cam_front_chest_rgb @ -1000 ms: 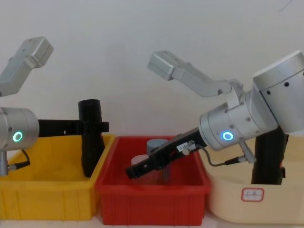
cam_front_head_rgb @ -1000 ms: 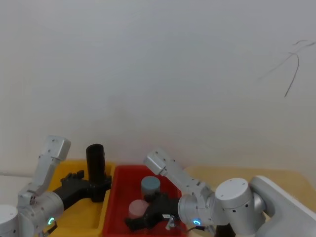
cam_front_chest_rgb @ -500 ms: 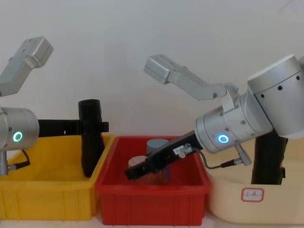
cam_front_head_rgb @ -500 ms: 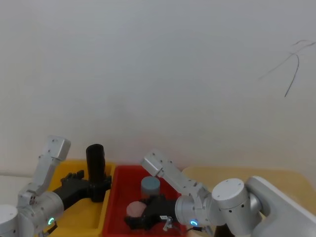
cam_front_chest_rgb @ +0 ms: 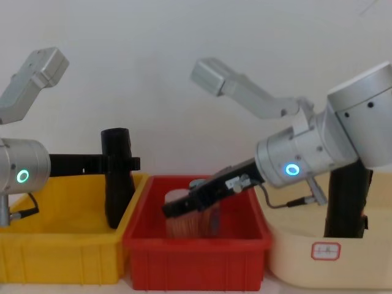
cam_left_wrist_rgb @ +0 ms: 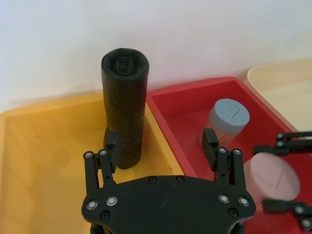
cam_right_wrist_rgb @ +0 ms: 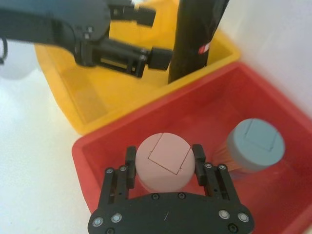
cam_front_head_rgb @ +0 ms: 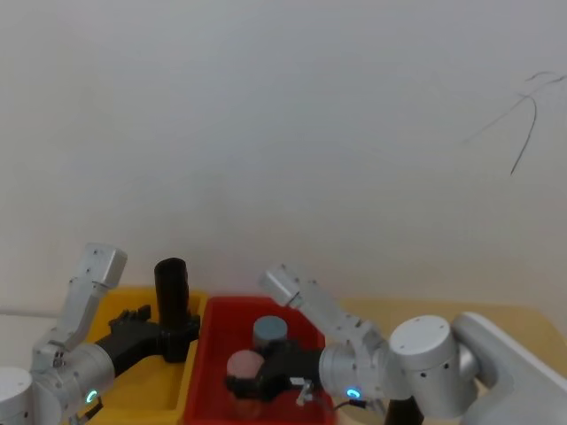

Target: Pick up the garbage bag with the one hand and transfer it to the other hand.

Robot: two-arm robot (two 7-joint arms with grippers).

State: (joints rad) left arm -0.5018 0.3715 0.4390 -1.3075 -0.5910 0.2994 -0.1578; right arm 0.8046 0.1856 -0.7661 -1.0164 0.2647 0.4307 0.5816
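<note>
Jaws of the right gripper clamp a pink-lidded jar; left gripper gapes.

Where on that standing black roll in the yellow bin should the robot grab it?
Around its upper half, coming in level from the front. The garbage bag stands upright, its lower part behind the yellow bin wall. The left gripper is already open in front of it.
</note>
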